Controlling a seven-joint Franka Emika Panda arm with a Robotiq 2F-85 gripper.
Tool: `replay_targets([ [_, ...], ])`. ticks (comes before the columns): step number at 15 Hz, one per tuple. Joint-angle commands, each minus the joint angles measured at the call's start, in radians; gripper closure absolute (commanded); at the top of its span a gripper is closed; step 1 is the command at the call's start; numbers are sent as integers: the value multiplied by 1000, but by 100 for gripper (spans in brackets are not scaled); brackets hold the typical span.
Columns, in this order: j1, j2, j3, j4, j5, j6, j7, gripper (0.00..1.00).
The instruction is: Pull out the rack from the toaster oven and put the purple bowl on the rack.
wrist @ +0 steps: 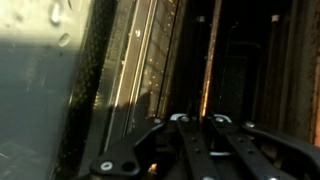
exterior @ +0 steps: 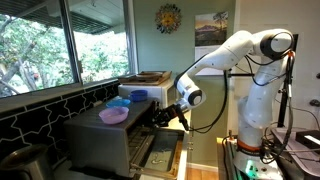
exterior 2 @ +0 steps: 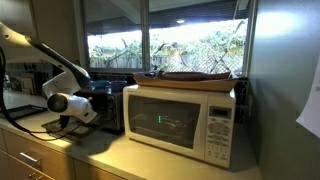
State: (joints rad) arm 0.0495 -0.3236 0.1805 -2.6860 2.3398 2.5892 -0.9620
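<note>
The dark-grey toaster oven (exterior: 100,145) stands on the counter with its drop-down door (exterior: 160,152) open; it also shows in an exterior view (exterior 2: 108,100). The purple bowl (exterior: 113,115) sits on top of the oven. My gripper (exterior: 174,117) reaches into the oven's mouth above the door. In the wrist view the fingers (wrist: 190,122) are drawn together around a thin wire of the rack (wrist: 208,60), whose bars run away into the dark cavity. How far the rack is out cannot be told.
Two blue bowls (exterior: 120,101) (exterior: 138,95) sit behind the purple one. A white appliance with a tray (exterior: 146,78) stands at the back by the window. A white microwave (exterior 2: 180,118) fills the near counter in an exterior view.
</note>
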Motion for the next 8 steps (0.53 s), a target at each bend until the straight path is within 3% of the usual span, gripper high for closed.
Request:
replay_targets([
  [1, -1, -69, 18, -79, -69, 51, 116, 99],
  [7, -3, -112, 28, -124, -112, 63, 192, 99],
  [8, 35, -80, -3, -85, -110, 86, 185, 99],
])
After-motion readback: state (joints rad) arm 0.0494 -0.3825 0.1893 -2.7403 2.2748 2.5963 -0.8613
